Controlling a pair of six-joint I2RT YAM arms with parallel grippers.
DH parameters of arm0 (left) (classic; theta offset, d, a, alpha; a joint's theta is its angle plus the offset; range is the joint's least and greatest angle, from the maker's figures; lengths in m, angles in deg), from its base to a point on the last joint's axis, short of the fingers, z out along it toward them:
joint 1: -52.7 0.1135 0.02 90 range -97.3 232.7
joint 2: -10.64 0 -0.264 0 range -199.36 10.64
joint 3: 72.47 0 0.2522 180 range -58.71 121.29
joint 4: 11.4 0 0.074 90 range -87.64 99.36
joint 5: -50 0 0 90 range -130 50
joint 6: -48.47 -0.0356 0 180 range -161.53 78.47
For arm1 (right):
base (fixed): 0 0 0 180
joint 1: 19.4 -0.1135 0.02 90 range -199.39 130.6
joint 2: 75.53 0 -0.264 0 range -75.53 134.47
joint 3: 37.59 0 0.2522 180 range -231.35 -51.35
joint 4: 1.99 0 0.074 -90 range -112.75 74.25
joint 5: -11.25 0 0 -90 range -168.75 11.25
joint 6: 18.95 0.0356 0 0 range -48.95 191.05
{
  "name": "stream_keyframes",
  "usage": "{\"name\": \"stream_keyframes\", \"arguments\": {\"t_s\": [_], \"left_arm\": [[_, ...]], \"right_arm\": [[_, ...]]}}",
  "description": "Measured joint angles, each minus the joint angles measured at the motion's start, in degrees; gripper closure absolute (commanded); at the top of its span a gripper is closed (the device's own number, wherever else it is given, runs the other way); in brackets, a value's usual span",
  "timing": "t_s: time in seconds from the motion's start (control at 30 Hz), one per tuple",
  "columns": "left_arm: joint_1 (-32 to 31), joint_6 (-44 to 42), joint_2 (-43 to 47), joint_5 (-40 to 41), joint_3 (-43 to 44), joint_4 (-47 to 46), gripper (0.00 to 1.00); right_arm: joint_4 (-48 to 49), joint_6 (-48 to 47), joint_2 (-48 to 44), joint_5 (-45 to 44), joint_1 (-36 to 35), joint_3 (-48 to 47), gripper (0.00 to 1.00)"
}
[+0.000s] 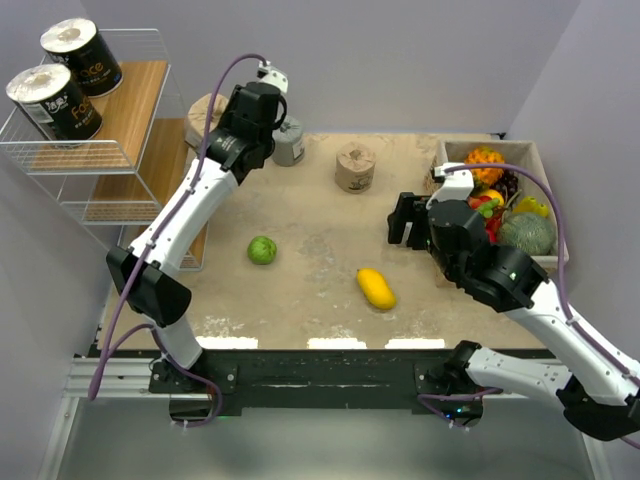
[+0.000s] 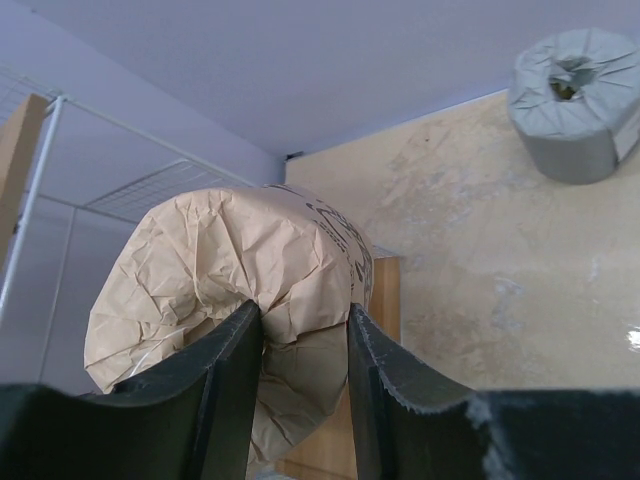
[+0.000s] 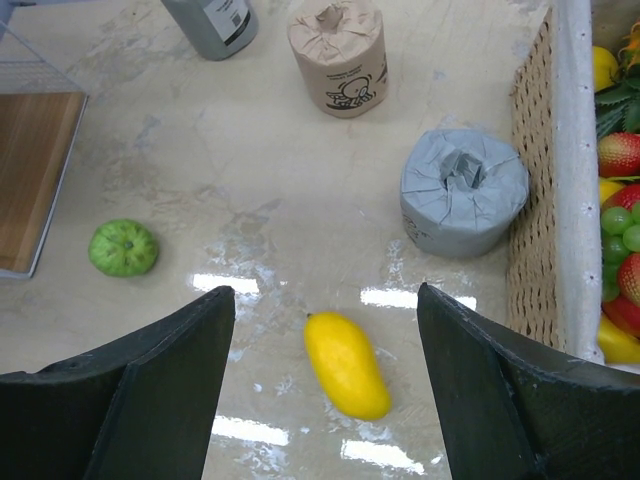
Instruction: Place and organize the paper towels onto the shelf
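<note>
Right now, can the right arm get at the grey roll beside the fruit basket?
Probably yes. The right gripper is open, and the grey roll stands uncovered on the table ahead of it. The basket wall close beside the roll could crowd one finger.

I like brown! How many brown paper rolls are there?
2. One tan paper roll is in the left gripper by the white wire shelf; the other stands on the table. More could be hidden.
</note>
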State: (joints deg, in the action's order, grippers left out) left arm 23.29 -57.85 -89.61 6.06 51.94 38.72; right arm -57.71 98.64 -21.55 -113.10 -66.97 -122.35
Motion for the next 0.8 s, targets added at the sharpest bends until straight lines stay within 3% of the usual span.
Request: {"name": "stream_keyframes", "arguments": {"t_s": [0.8], "left_arm": [[4.63, -7.1, 1.66, 2.16, -4.9, -5.42, 0.56]], "right_arm": [[-1.07, 0.26, -3.43, -0.61, -0.02, -0.26, 0.23]]}}
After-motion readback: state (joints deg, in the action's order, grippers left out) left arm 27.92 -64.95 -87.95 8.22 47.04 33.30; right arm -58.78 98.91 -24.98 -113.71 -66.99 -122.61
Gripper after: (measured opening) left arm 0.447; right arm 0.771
